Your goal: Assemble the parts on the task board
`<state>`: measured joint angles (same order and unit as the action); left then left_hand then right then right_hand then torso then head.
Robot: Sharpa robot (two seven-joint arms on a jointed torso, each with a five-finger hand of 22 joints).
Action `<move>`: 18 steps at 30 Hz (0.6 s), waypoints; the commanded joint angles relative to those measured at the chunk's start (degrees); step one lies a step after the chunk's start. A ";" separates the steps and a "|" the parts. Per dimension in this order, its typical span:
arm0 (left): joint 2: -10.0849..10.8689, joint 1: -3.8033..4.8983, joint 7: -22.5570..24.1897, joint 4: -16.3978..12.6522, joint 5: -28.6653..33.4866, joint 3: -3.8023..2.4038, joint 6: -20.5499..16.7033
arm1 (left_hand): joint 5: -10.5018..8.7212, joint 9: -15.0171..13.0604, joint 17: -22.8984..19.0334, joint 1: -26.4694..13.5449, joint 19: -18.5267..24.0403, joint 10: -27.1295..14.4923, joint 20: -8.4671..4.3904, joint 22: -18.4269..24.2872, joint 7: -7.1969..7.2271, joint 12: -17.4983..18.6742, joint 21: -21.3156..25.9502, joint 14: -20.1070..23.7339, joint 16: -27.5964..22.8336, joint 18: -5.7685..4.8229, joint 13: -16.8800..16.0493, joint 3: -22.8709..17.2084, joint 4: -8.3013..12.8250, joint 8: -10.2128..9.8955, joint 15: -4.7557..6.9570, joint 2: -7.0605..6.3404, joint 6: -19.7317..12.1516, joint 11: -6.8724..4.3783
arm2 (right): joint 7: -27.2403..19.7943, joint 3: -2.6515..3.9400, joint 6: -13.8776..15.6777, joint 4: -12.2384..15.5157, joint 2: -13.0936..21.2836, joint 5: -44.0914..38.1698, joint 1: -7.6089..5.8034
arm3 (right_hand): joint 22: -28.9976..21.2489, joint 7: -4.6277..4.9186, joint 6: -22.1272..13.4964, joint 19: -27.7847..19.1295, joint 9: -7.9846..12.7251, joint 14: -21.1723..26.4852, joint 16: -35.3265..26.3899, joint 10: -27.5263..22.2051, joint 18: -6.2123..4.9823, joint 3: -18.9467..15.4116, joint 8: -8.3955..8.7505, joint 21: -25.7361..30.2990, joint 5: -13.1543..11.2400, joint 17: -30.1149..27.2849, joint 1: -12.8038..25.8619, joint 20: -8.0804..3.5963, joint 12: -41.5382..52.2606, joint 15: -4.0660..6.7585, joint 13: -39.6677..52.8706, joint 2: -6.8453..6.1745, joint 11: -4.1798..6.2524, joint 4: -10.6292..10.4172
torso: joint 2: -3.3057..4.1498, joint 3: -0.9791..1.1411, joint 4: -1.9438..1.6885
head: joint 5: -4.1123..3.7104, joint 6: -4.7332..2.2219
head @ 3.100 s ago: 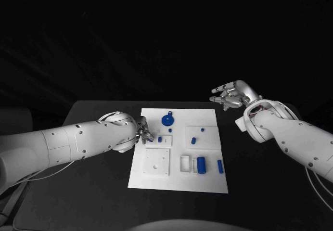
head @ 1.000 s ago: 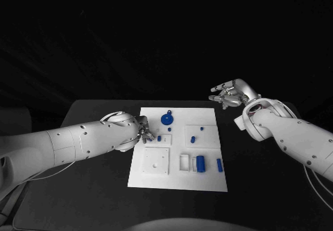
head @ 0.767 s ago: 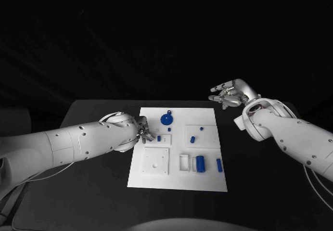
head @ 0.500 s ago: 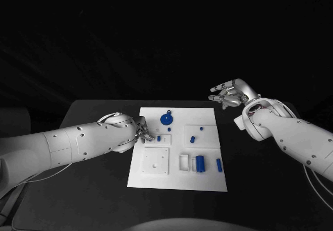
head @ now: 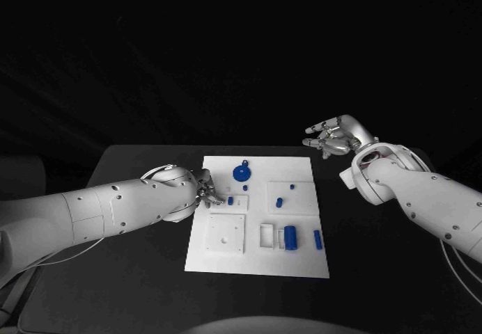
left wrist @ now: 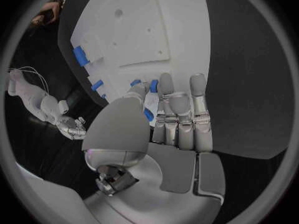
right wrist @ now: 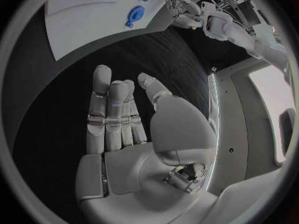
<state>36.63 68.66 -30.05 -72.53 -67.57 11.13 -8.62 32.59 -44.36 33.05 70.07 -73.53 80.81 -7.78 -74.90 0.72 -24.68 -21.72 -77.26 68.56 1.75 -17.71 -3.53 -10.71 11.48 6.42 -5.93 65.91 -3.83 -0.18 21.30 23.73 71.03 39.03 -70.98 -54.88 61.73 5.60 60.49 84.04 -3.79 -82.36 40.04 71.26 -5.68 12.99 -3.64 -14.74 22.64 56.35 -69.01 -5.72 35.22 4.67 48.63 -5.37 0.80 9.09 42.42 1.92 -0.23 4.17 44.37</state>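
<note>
While the left hand (head: pixel 206 193) creeps slightly toward the robot along the task board's (head: pixel 301 268) left edge vs. 3 s ago, little else alters. Its fingers (left wrist: pixel 181 109) are curled and close together, tips over a small blue part (head: pixel 230 201) near that edge; whether anything is pinched cannot be told. Right hand (head: pixel 336 137) stays off the board's far right corner, fingers apart, holding nothing. Blue round part (head: pixel 242 172) sits nr the far edge, blue cylinder (head: pixel 291 238) nr the near right corner. Assembly likely at an early stage.
</note>
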 commanded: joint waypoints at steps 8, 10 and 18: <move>0.32 -0.07 0.22 -0.28 0.25 -0.05 -0.88 | -5.84 -0.07 -0.12 -1.91 -0.31 -0.21 0.25 -0.96 -0.59 -0.57 0.39 0.55 -0.36 -0.62 -0.10 1.54 -1.59 0.27 -0.03 -1.41 -0.15 0.49 | -0.39 0.03 -0.39 0.07 0.10 0.07 0.03 | -0.06 0.26 0.01 1.87 0.06 -0.30 -0.02 0.00 -0.47 0.16 0.08 -0.17 0.31 0.05 -0.13 0.17 0.04 -0.15 -0.06 -0.37 0.06 -0.02 | -0.01 0.02 0.00 | -0.04 0.02; 0.53 -0.07 0.09 -0.42 0.19 -0.08 -0.89 | -5.89 -0.08 -0.13 -2.05 -0.29 -0.25 0.27 -0.96 -0.62 -0.58 0.41 0.60 -0.38 -0.61 -0.11 1.60 -1.76 0.28 -0.05 -1.50 -0.18 0.51 | -0.38 0.03 -0.39 0.06 0.13 0.07 0.03 | -0.06 0.26 0.01 1.87 0.06 -0.30 -0.02 0.00 -0.47 0.16 0.08 -0.17 0.31 0.05 -0.13 0.17 0.04 -0.15 -0.06 -0.37 0.06 -0.02 | -0.02 0.00 -0.03 | -0.05 -0.01; 1.21 -0.05 -0.27 -0.90 0.13 -0.20 -0.54 | -5.93 -0.22 -0.15 -2.12 -0.25 -0.44 0.33 -0.98 -0.68 -0.72 0.52 0.69 -0.41 -0.58 -0.20 1.72 -2.27 0.37 -0.10 -1.90 -0.28 0.56 | -0.36 0.03 -0.38 0.03 0.21 0.11 0.05 | -0.06 0.26 0.01 1.87 0.06 -0.30 -0.02 0.00 -0.47 0.16 0.08 -0.17 0.31 0.05 -0.13 0.17 0.04 -0.15 -0.06 -0.37 0.06 -0.02 | -0.01 -0.01 -0.03 | -0.01 -0.05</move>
<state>37.82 68.62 -30.20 -73.23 -67.48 10.98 -8.98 27.01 -44.49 32.95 68.28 -73.52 80.60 -7.78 -74.95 0.51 -25.17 -21.50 -77.06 68.33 1.75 -17.84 -1.94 -12.63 11.48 6.23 -7.72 65.70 -3.62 -0.17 21.30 23.73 71.02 39.22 -70.89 -54.86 61.72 5.59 60.49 84.04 -3.79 -82.36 40.04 71.26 -5.68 12.99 -3.64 -14.74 22.64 56.35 -69.01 -5.72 35.22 4.67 48.63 -5.36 0.80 9.09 42.39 1.92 -0.25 4.13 44.36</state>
